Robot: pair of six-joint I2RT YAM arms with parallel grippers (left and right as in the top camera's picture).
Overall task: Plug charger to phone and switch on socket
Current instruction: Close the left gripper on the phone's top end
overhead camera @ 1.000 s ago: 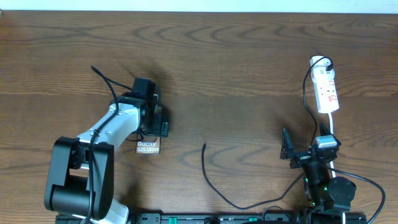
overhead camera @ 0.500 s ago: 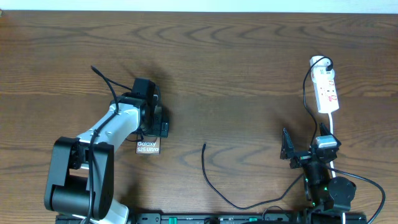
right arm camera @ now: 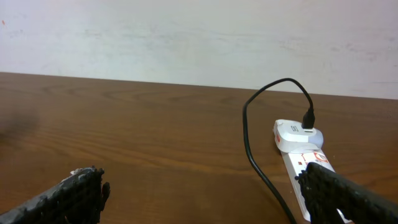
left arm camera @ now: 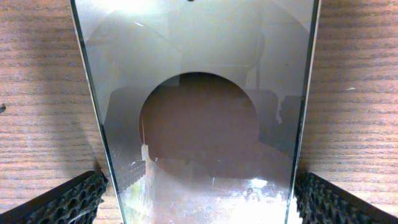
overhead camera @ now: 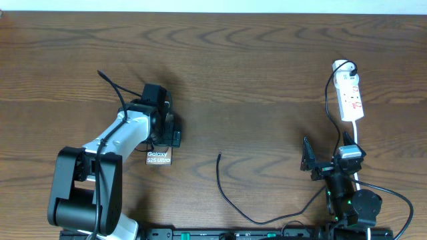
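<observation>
**Plug tip lies right of the phone**

The left gripper straddles the phone across its long edges, its long axis running near to far. To the right, the charger lies free, tip pointing far. The right gripper gapes wide, with the socket beyond.

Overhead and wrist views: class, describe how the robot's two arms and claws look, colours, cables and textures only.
The left arm has a white link between bulky black joints, with a thin black cable looping off it. The right arm is mostly black, with a grey block and small green lights. Both claws' pads are black and knobbly.
</observation>
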